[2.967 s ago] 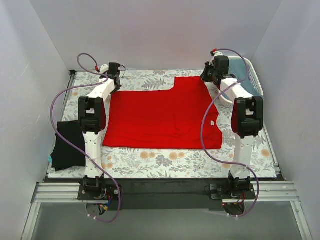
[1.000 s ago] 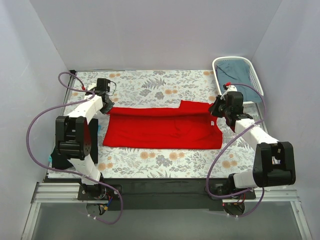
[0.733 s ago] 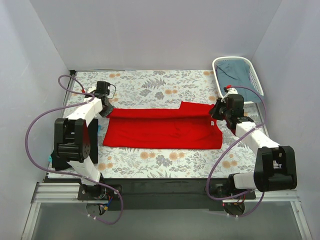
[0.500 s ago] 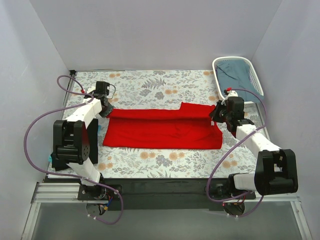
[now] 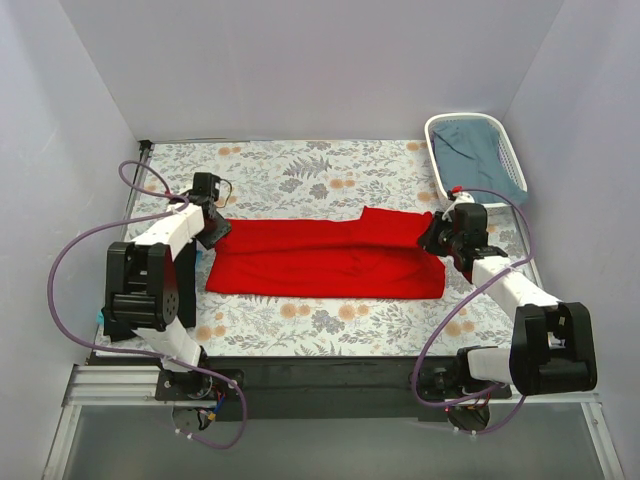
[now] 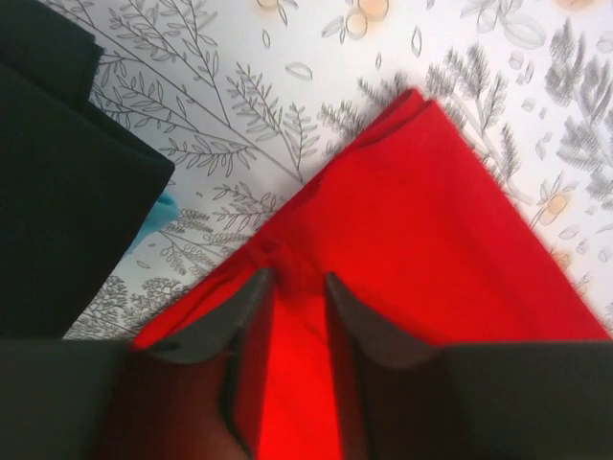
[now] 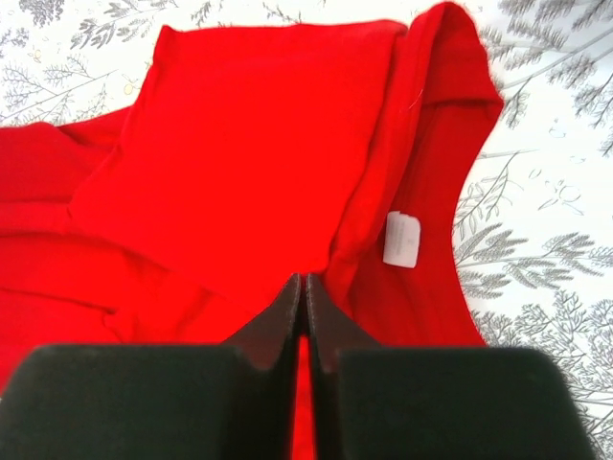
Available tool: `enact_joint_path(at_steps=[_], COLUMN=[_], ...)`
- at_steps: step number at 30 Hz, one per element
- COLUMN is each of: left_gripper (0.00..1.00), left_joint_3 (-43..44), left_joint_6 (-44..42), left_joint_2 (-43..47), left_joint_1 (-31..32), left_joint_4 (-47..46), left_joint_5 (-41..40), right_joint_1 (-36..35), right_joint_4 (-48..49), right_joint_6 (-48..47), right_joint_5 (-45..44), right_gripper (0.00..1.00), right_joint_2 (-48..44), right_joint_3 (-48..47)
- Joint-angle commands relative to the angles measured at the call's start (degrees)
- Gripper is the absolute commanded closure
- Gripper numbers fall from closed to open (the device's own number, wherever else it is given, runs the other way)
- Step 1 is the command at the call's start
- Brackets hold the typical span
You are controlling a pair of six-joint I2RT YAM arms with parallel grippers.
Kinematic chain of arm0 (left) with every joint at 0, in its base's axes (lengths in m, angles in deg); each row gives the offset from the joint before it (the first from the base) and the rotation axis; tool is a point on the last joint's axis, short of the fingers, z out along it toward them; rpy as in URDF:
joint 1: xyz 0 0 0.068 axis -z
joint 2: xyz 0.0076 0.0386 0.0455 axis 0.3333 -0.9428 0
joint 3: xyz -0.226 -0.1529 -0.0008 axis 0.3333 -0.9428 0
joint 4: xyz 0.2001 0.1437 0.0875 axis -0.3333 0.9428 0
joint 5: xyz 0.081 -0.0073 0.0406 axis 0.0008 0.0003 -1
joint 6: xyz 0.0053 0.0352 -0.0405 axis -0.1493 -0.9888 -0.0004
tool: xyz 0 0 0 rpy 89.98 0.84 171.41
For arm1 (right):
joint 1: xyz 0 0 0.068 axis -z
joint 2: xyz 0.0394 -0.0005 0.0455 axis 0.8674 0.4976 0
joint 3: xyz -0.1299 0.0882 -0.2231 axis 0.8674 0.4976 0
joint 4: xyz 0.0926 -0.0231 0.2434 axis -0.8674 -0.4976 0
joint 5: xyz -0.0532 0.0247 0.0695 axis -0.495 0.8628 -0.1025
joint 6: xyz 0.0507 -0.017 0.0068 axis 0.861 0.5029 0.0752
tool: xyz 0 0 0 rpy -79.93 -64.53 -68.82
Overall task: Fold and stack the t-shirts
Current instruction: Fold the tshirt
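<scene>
From above, the red t-shirt [image 5: 330, 262] lies across the middle of the floral counter [image 5: 320, 175], folded into a long band. The left pincer [image 5: 213, 228] sits at the band's far left corner and the right pincer [image 5: 437, 235] at its far right corner. A white basket [image 5: 478, 118] holding blue cloth [image 5: 470, 150] stands at the counter's far right corner, apart from the shirt.

In the left wrist view, the left pincer's fingers [image 6: 257, 292] stand a little apart with the red cloth lying loose beneath their tips. The black t-shirt [image 6: 67, 172] lies folded just beside the red corner (a sliver of printed counter shows between them).

In the right wrist view, the right pincer's fingers [image 7: 287, 311] are pressed almost together, pinching a thin layer of red cloth. The white neck label [image 7: 402, 238] shows just to their right, inside the collar opening.
</scene>
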Motion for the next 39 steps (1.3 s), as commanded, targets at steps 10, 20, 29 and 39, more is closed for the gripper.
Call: enact_joint_path(at_steps=[10,20,29,39], left_gripper=[0.54,0.59,0.56,0.52], left_joint_3=[1.65,6.4,15.79,28.89], left_joint_6=[-2.53,-7.45,-8.16,-8.51], left_joint_2=[6.03,-0.48,-10.93,-28.58], left_joint_1=[-0.51,4.48,11.96,21.71], left_joint_4=[-2.9,-7.21,-17.14,-29.72], left_joint_5=[9.55,23.97,37.41,40.42], right_joint_1=[0.28,-0.15,0.28,0.64], right_joint_4=[-2.63,-7.64,-11.16,-12.3], right_joint_6=[-0.43,-2.54,-3.68,-2.63], right_joint_5=[1.83,-2.74,-5.82,-5.91], right_gripper=[0.39,0.43,0.51,0.52], right_joint_2=[-2.86,17.96,31.33,36.78], right_joint_3=[-4.37,-23.95,-35.57,-39.54])
